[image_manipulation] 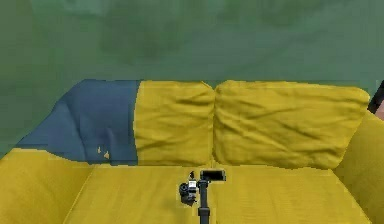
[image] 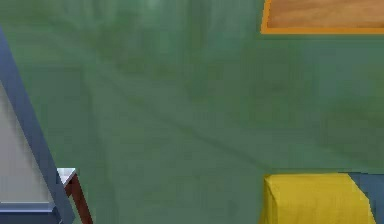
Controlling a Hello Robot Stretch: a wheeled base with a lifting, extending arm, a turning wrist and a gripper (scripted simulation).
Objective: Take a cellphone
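Forward view first: a wide green surface runs across the middle. Up in the top right corner sits a tan panel with an orange border. Down in the bottom right corner, a yellow block pokes in, the same yellow as the sofa. Along the left edge leans a grey board with a blue rim, and right by its foot there's a little white-topped corner on a reddish-brown leg.

Now the arm side view: a big yellow sofa, two plump back cushions side by side, and a blue throw draped over the back at the left. The green wall rises behind it. The arm comes up from the bottom edge, just right of the middle, reaching over the seat. At its far end is the gripper, low against the yellow seat cushion. Just up and right of it, on the seat at the foot of the back cushions, lies a dark flat slab, phone-shaped as far as I can make out. Whether the gripper touches it, I can't say. And with the seat right behind the fingers, I cannot tell how they're set or whether they hold anything.
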